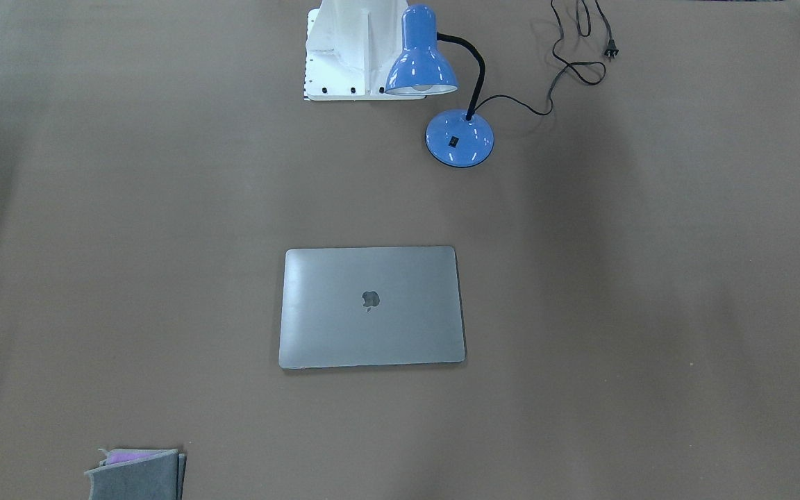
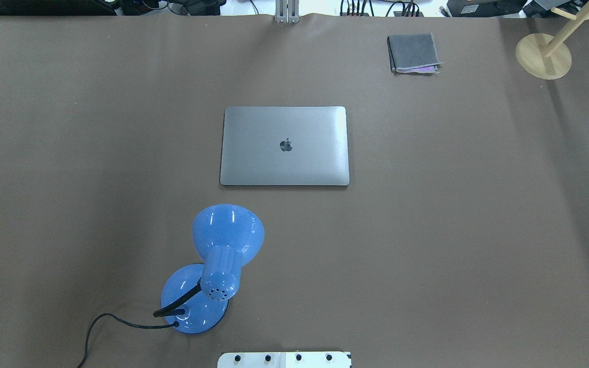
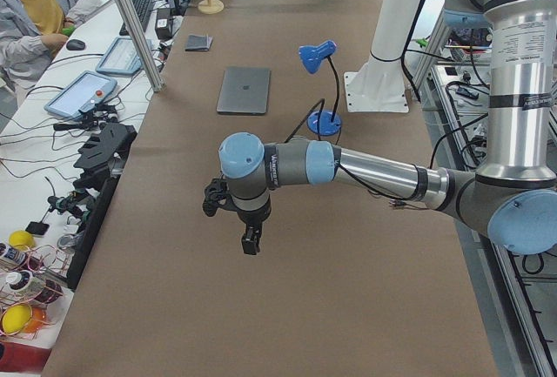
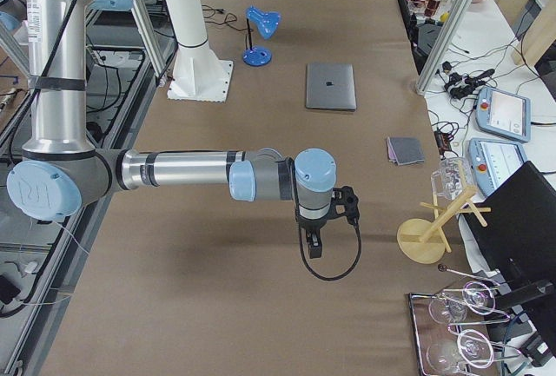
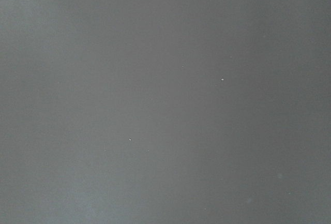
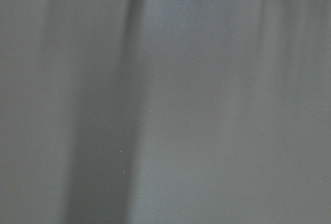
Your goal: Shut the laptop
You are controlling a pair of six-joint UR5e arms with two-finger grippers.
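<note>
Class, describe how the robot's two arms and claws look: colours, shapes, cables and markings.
The left arm and right arm are silver tubes joined by grey housings with light-blue round caps; one right-arm cap bears a white logo. The left claw and right claw are small and black. A black cable loops from the right claw.

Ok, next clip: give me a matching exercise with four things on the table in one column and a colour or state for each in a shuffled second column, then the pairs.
Things:
1. laptop
2. lamp
3. pouch
4. wooden stand

Colour or state:
A. pale wood, round base
B. glossy blue
C. lid down, logo facing up
D. grey, purple showing at one edge

Pairs: 1-C, 2-B, 3-D, 4-A
</note>
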